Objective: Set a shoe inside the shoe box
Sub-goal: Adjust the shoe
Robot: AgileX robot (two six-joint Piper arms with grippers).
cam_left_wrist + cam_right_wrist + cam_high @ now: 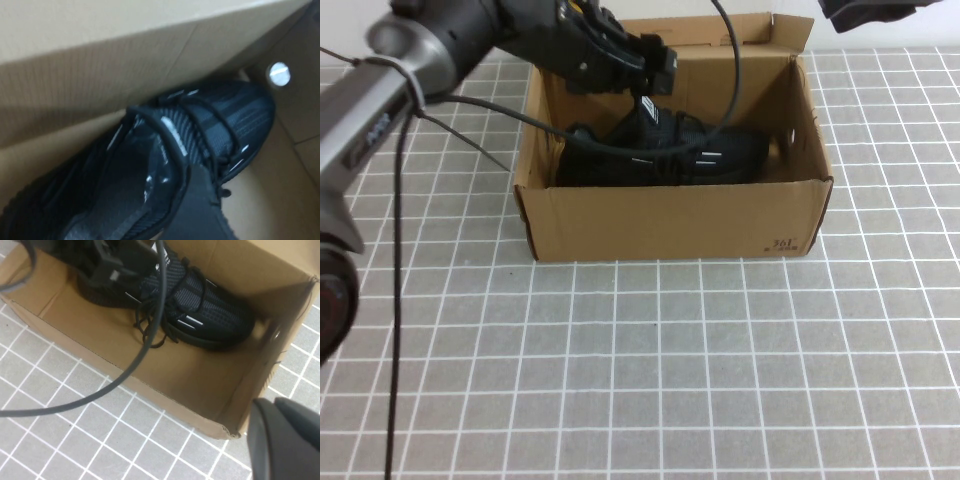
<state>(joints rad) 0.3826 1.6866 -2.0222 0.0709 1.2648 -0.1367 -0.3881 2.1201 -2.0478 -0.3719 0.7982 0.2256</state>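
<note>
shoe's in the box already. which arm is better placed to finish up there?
Left, probably. The left gripper is over the shoe box, right above the shoe. The right gripper is shut and up past the box's far right corner, touching nothing.

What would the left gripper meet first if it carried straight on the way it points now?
Most likely the shoe: the left gripper points down into the shoe box, just above the shoe's opening. The right gripper is shut, outside the box.
</note>
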